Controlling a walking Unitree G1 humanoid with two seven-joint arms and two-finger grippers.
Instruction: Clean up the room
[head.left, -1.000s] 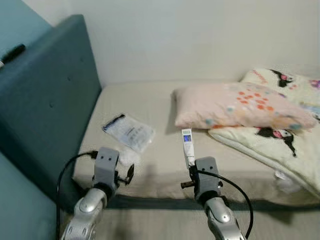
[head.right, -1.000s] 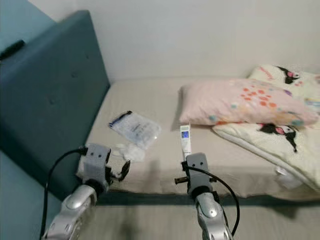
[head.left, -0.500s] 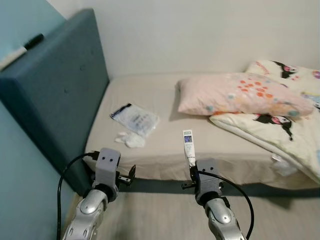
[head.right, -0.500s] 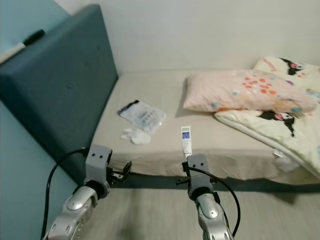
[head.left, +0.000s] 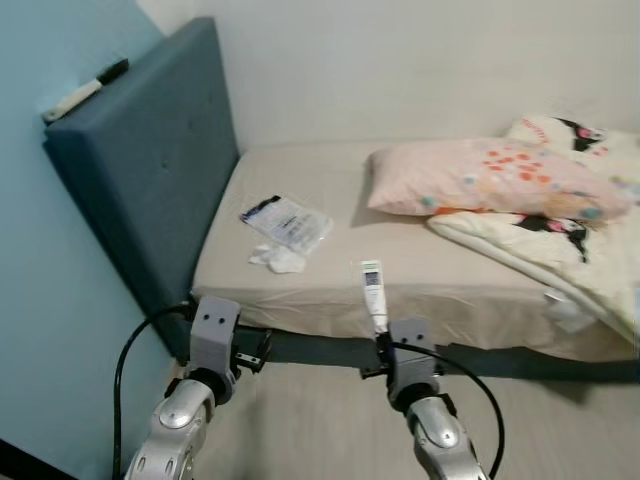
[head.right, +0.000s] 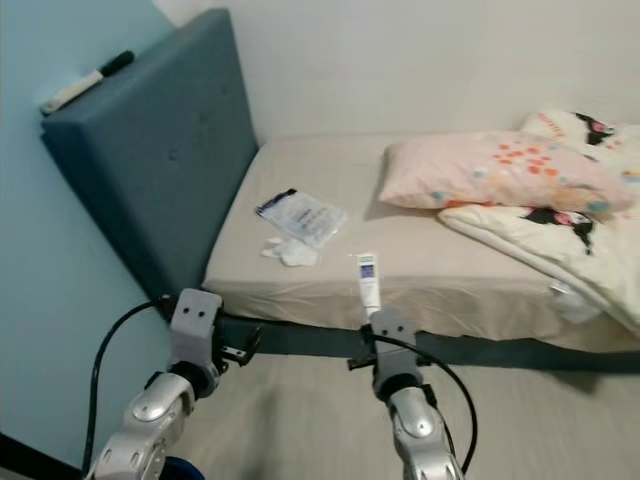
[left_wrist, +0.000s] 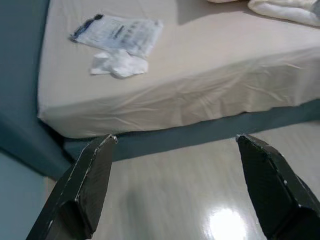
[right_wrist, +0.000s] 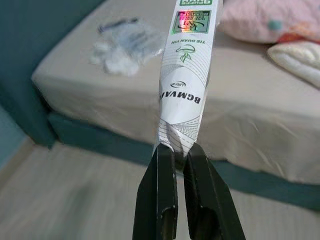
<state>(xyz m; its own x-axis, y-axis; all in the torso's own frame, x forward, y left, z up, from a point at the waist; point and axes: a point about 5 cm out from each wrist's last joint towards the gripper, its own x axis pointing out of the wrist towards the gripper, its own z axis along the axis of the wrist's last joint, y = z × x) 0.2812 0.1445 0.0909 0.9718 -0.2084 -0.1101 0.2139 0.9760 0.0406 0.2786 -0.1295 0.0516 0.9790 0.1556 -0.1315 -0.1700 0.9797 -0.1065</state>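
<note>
Pale wood floor (head.left: 320, 440) runs up to a low bed (head.left: 330, 200) set against a white wall, with a padded blue headboard (head.left: 150, 170) at the bed's left end. The right pincer (right_wrist: 179, 165) is clamped on the crumpled bottom end of a white printed tube (right_wrist: 186, 85), which stands upright out of its tips (the lettering reads upside down in the right wrist view); it hangs over the floor just in front of the bed's near edge. The left pincer (left_wrist: 172, 187) has its two black fingers (left_wrist: 82, 192) spread wide apart with nothing between them, also over the floor, before the bed's near left corner. On the mattress toward that corner lies a clear plastic packet (head.left: 287, 221) with a wad of white tissue (head.left: 280, 259) touching its near side. A pink pillow (head.left: 480, 180) rests toward the far right of the bed, and a cream cartoon-print blanket (head.left: 560, 250) drapes over the right part down to the near edge. A dark-capped white marker-like object (head.left: 85, 88) lies on top of the headboard.
</note>
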